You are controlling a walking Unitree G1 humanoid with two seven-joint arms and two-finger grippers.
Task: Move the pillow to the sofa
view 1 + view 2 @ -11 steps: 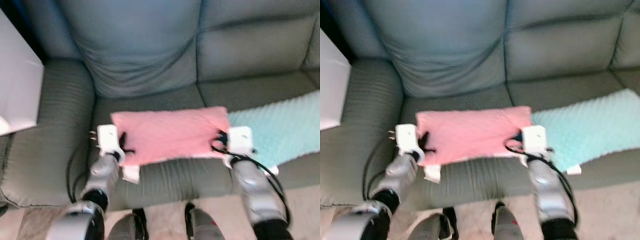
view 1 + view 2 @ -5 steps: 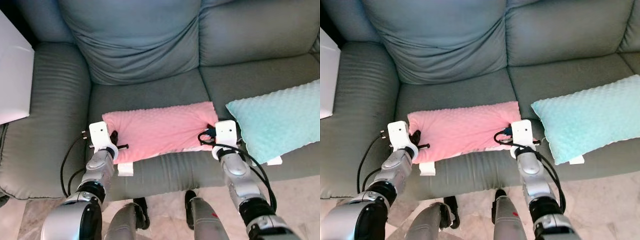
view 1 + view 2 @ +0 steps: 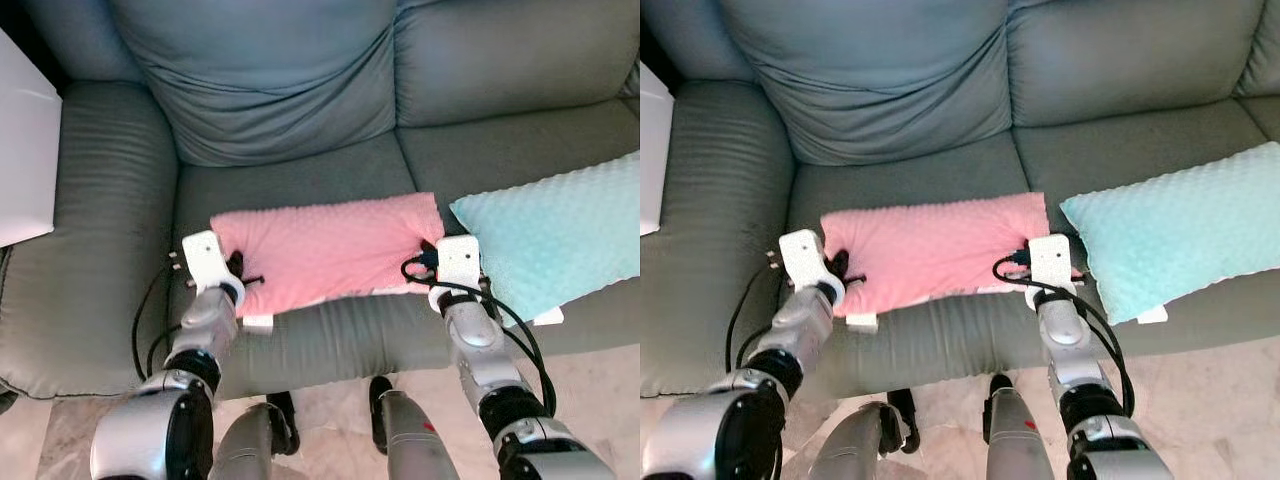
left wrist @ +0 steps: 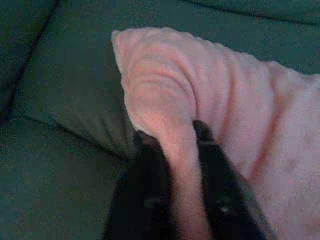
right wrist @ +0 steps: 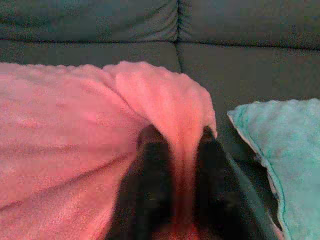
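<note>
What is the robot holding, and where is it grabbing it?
The pink pillow, by its two short ends. The left gripper pinches a fold at one end and the right gripper pinches the other end, beside the teal pillow. The pillow lies on the sofa seat.

Pink, nubby-textured pillow, rectangular, lying flat and slightly askew on the grey-green sofa seat cushion near its front edge, with a short end pinched in each hand, fabric bunched there.
</note>
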